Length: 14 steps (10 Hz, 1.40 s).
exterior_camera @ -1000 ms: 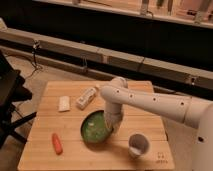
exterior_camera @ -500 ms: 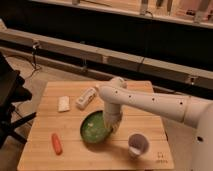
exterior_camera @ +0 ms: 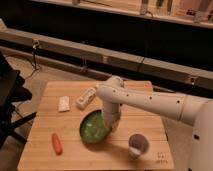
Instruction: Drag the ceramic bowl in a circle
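The ceramic bowl [exterior_camera: 93, 127] is round and green with a glossy lighter inside. It sits near the middle front of the wooden table [exterior_camera: 45, 102]. My gripper [exterior_camera: 110, 123] comes down from the white arm at the bowl's right rim, touching or just inside it. The arm's wrist hides the right edge of the bowl.
A small grey cup [exterior_camera: 138, 145] stands at the front right of the bowl. An orange carrot [exterior_camera: 57, 143] lies at the front left. A white block [exterior_camera: 64, 103] and a white bottle-like object [exterior_camera: 86, 97] lie behind the bowl. A dark chair [exterior_camera: 10, 95] is at the left.
The bowl and my gripper have shifted slightly left and forward on the table. The other things have not moved.
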{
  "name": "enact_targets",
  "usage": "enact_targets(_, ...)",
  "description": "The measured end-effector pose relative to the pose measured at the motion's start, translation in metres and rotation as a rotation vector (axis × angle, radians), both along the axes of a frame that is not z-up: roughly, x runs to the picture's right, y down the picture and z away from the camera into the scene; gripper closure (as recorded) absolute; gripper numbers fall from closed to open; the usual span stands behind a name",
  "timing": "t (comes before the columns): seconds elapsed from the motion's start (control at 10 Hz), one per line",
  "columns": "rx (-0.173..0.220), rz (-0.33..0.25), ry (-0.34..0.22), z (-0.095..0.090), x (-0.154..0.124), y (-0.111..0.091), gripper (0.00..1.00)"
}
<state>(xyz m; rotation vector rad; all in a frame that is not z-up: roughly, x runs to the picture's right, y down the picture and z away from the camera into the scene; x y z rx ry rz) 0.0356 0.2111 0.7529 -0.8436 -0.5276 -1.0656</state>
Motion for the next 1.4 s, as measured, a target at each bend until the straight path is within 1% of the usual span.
enact_targets(0.4,-0.001,-0.012,0.003,0.003,-0.004,-0.005,0.99)
enact_targets(0.8,0.002,-0.034,-0.007,0.001,-0.019,-0.003,0.99)
enact_targets(1.0,0.002,-0.038,-0.004,0.002,-0.017,-0.004,0.99)
enact_targets(1.4,0.0,-0.054,-0.007,0.002,-0.026,-0.003,0.99)
